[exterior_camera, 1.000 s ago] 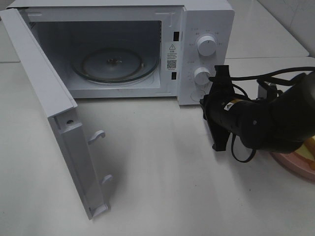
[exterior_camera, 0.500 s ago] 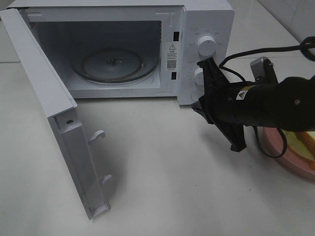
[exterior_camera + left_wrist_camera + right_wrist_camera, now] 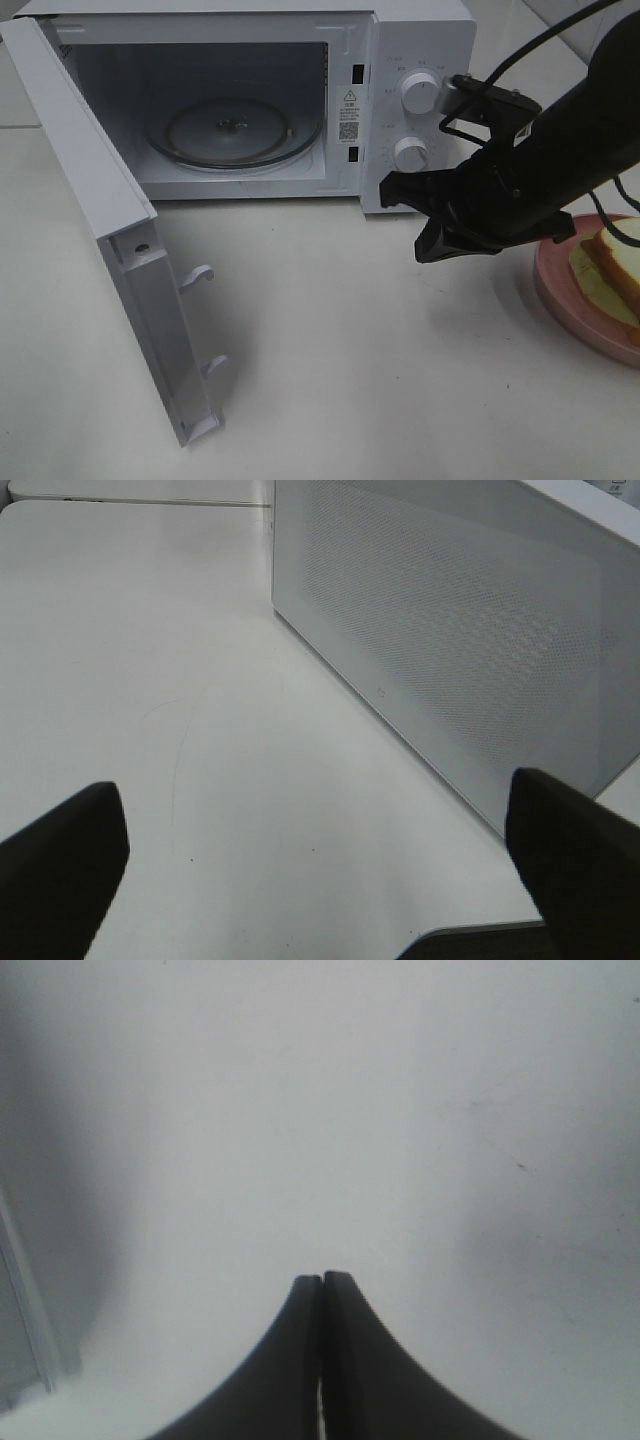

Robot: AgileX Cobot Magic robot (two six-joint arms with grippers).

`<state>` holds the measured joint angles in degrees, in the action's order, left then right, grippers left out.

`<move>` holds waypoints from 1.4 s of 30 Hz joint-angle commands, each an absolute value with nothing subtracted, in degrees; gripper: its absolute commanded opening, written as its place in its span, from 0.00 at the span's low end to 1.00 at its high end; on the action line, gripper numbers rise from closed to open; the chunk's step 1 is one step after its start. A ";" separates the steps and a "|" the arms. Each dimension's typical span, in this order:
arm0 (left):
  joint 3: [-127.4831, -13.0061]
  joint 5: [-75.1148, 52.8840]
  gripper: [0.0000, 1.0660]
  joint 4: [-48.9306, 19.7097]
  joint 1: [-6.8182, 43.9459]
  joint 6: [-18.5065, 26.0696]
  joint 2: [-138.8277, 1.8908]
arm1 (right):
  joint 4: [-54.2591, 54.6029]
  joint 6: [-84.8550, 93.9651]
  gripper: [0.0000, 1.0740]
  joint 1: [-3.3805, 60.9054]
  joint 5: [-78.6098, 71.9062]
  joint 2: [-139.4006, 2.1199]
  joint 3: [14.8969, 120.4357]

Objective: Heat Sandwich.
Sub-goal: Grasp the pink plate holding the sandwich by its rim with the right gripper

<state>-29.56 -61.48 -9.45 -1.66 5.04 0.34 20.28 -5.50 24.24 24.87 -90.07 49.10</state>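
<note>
plain white table [image 3: 350, 360], matte, a few faint scuffs and specks; pale tiled wall [image 3: 585, 25] at the back right corner; white microwave [image 3: 420, 35] at the back of the table, door [image 3: 85, 170] swung wide open to the left; glass turntable [image 3: 235, 130] inside, bare; two white knobs [image 3: 420, 92] stacked on the right panel, markings around them too small to read; sticker [image 3: 348, 112] on the inner frame with a warning triangle and a square code, text unreadable; left wrist view shows the door's dotted mesh face with a tiny logo [image 3: 380, 692], can't read it; sandwich [image 3: 612, 262] lies on a pink plate [image 3: 556, 285] on the table at the right edge, right of the microwave, partly cut off by the frame; right arm hangs above the table in front of the knob panel, just left of the plate; right hand [image 3: 321, 1285] pressed together, nothing in it; left hand [image 3: 312, 785] spread wide, nothing between, facing the door's outer side.
</note>
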 commanded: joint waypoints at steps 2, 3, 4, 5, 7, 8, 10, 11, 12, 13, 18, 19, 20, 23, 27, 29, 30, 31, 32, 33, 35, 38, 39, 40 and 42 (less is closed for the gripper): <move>-29.45 -61.31 0.91 -9.85 -1.60 4.93 1.26 | 17.53 7.45 0.03 24.01 31.91 -89.38 51.80; -29.45 -61.31 0.91 -9.85 -1.60 4.93 1.26 | 16.27 9.91 0.03 24.01 33.06 -89.38 52.48; -29.45 -61.31 0.91 -9.85 -1.60 4.93 1.26 | 13.98 12.78 0.03 24.01 35.70 -89.38 53.51; -29.45 -61.31 0.91 -9.85 -1.60 4.93 1.26 | 12.72 13.35 0.04 24.01 36.78 -89.32 53.97; -29.45 -61.31 0.91 -9.85 -1.60 4.93 1.26 | 11.92 13.41 0.04 24.01 38.16 -89.32 54.20; -29.45 -61.31 0.91 -9.85 -1.60 4.93 1.26 | 10.49 13.18 0.05 24.01 40.45 -89.32 54.60; -29.45 -61.31 0.91 -9.85 -1.60 4.93 1.26 | 9.40 12.83 0.06 24.01 42.23 -89.32 54.77; -29.45 -61.31 0.91 -9.85 -1.60 4.93 1.26 | 8.14 11.86 0.08 24.01 43.77 -89.32 54.83; -29.45 -61.31 0.91 -9.85 -1.60 4.93 1.26 | 8.14 11.86 0.08 24.01 43.77 -89.32 54.83; -29.45 -61.31 0.91 -9.85 -1.60 4.93 1.26 | 7.45 10.94 0.10 23.49 44.06 -89.32 54.83; -29.45 -61.31 0.91 -9.85 -1.60 4.93 1.26 | 5.10 7.79 0.36 20.63 45.44 -89.32 54.83; -29.45 -61.31 0.91 -9.85 -1.60 4.93 1.26 | 4.58 7.91 0.45 20.28 46.07 -89.32 54.83; -29.45 -61.31 0.91 -9.85 -1.60 4.93 1.26 | 2.81 8.14 0.64 19.71 46.70 -89.32 54.83; -29.45 -61.31 0.91 -9.85 -1.60 4.93 1.26 | 1.43 8.14 0.83 19.37 47.04 -89.32 54.83; -29.45 -61.31 0.91 -9.85 -1.60 4.93 1.26 | -0.57 8.02 0.95 19.37 47.04 -89.32 54.83; -29.45 -61.31 0.91 -9.85 -1.60 4.93 1.26 | -0.40 7.22 0.94 18.39 46.52 -89.32 54.83; -29.45 -61.31 0.91 -9.85 -1.60 4.93 1.26 | -0.40 7.22 0.94 18.39 46.52 -89.32 54.83; -29.45 -61.31 0.91 -9.85 -1.60 4.93 1.26 | -0.40 6.30 0.94 17.99 46.52 -89.32 54.83; -29.45 -61.31 0.91 -9.85 -1.60 4.93 1.26 | -0.69 5.27 0.94 17.42 46.52 -89.32 54.83; -29.45 -61.31 0.91 -9.85 -1.60 4.93 1.26 | -1.15 4.64 0.93 16.10 46.70 -89.32 54.83; -29.45 -61.31 0.91 -9.85 -1.60 4.93 1.26 | -1.38 4.58 0.93 15.53 46.70 -89.32 54.83; -29.45 -61.31 0.91 -9.85 -1.60 4.93 1.26 | -2.23 3.72 0.92 13.06 46.70 -89.32 54.77; -29.45 -61.31 0.91 -9.85 -1.60 4.93 1.26 | -2.23 3.72 0.92 13.06 46.70 -89.32 54.77; -29.45 -61.31 0.91 -9.85 -1.60 4.93 1.26 | -2.52 3.61 0.92 12.66 46.64 -89.32 54.77; -29.45 -61.31 0.91 -9.85 -1.60 4.93 1.26 | -2.58 3.61 0.91 12.66 46.52 -89.84 54.77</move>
